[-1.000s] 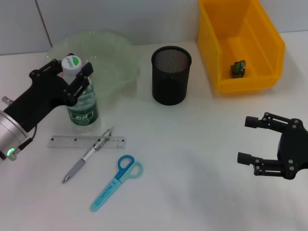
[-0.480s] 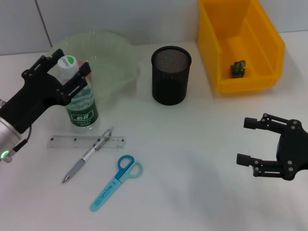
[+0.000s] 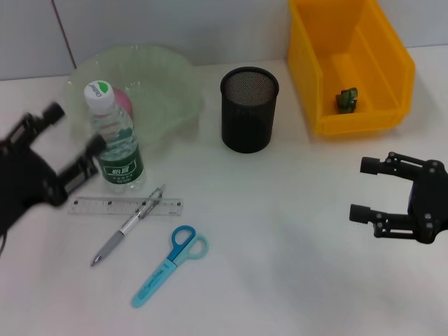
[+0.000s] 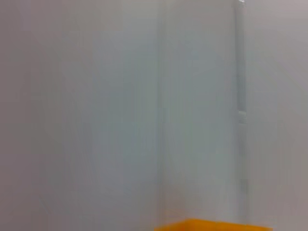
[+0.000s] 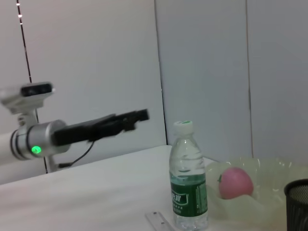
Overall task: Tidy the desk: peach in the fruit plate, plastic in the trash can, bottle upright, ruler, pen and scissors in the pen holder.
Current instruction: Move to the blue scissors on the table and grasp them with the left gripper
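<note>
I saw the clear plastic bottle [image 3: 115,136] upright beside the glassy fruit plate [image 3: 171,77], the pink peach [image 5: 235,183] inside, and a green scrap [image 3: 346,99] in the yellow bin [image 3: 392,70]. The left gripper [image 3: 59,147], fingers apart, hung beside the bottle; the right gripper [image 3: 369,190] waited spread. Flat ruler [image 3: 91,206], pen [image 3: 122,231] and blue scissors [image 3: 171,262] lay outside the mesh pen holder [image 3: 249,119].

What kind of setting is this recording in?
Probably a lab tabletop staged as a desk: a plain white table against bare wall panels, with a mesh pen holder, a ruler and scissors.
</note>
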Controlling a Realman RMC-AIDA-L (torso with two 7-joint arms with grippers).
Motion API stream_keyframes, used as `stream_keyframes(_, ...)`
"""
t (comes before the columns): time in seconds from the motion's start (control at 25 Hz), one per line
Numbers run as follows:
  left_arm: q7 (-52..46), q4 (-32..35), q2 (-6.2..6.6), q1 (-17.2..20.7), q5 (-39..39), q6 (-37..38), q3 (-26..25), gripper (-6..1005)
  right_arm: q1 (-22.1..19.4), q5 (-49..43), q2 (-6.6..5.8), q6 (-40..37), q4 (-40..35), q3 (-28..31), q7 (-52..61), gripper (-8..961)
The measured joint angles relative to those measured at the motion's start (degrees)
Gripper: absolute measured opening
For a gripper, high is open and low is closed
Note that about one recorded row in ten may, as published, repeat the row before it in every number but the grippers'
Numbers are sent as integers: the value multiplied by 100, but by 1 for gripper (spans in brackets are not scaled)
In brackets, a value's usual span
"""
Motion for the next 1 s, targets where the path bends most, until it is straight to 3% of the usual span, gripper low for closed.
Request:
stream_keyframes(0.08, -9, 37, 1, 31, 37, 21, 14, 807, 7, 7, 22, -67, -185, 0, 110, 834)
stream_keyframes(0.16, -375, 597, -21, 451, 585, 202, 90, 807, -5, 20, 69, -102, -407, 0, 208, 834)
stream_keyframes(0.44, -1459, 1824, -104, 1080, 1242, -104, 377, 806, 22, 20, 38, -53, -480, 69, 334, 834)
stream_keyframes(0.56, -2431, 3555, -80, 1818, 1346, -1671, 1545, 806, 17, -22, -27, -47, -482, 217, 335, 834)
stream_keyframes(0.64, -2603, 3849, -74, 1930, 1404, -1973, 1738, 806, -14, -69, -65, -56, -480, 233, 328, 833)
stream_keyframes(0.72, -3638, 5076, -59, 2283, 2119, -2951, 2243, 805, -61, -190, -77, -90, -527, 235, 268, 833)
stream_keyframes(0.76, -4174, 5427, -61, 2354, 2537, -3163, 2329, 805, -92, -345, -87, -131, -613, 241, 238, 833)
stream_keyframes(0.84, -4174, 5427, -61, 2354, 2537, -3163, 2329, 805, -97, -444, -101, -154, -650, 250, 229, 833)
stream_keyframes(0.88, -5753, 6152, -70, 2323, 3867, -3400, 2530, 805, -96, -547, -119, -172, -673, 261, 229, 833)
stream_keyframes(0.96, -6385, 6363, -75, 2243, 4446, -3425, 2625, 805, -10, -826, -234, -255, -685, 278, 291, 833)
stream_keyframes(1.0, -6385, 6363, -75, 2243, 4446, -3425, 2625, 805, -10, -826, -234, -255, -685, 278, 291, 833)
